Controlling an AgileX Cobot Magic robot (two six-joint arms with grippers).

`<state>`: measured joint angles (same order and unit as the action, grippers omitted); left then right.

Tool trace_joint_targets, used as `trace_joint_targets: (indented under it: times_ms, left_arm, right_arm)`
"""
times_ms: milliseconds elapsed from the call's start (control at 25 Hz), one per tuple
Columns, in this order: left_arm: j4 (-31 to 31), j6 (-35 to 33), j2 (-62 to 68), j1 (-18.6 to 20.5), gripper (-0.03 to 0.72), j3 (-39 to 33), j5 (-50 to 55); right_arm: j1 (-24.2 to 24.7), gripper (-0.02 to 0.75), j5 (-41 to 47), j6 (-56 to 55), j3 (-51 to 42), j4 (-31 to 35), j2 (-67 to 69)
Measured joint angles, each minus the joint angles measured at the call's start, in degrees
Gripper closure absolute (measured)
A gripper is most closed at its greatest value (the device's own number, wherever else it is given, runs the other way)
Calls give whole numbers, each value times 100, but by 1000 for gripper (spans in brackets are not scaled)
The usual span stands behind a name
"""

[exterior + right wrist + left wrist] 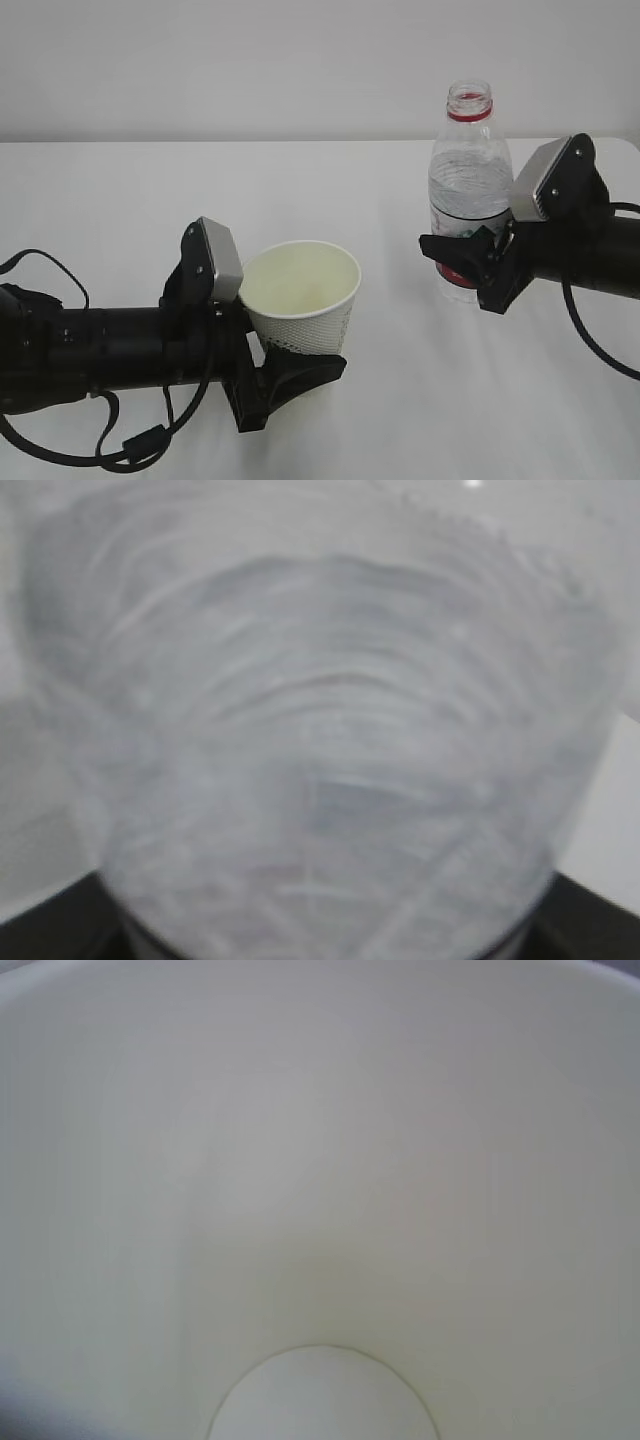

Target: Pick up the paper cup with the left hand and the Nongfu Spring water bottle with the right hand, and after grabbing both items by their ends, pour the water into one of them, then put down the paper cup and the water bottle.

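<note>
**Cup and bottle both held above the table**

The left hand (285, 375) clamps the paper cup (300, 295) low on its wall, at about seven o'clock of the scene, mouth tilted toward the camera (its cream inside (320, 1210) looks dry). At two o'clock the right hand (470, 262) grips the water bottle (470, 190) around its label, upright and uncapped, over the white table (400, 400).

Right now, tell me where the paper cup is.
In the exterior view the paper cup sits left of centre, tilted and clamped in the left gripper, apart from the water bottle on the right.
</note>
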<state>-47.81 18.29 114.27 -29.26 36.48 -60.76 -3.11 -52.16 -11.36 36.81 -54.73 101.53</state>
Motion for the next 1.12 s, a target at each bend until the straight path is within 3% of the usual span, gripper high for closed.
trace_joint_targets:
  times_ms: [440, 680, 1120]
  left_arm:
    - [-4, 0, 0, 0, 143, 0, -137]
    - [-144, 0, 0, 0, 144, 0, -184]
    - [-171, 0, 0, 0, 145, 0, -184]
  right_arm:
    - [-8, 247, 215, 14, 392, -271, 0]
    - [-379, 247, 758, 92, 631, -305, 0]
    - [-736, 247, 867, 728, 765, -354, 0]
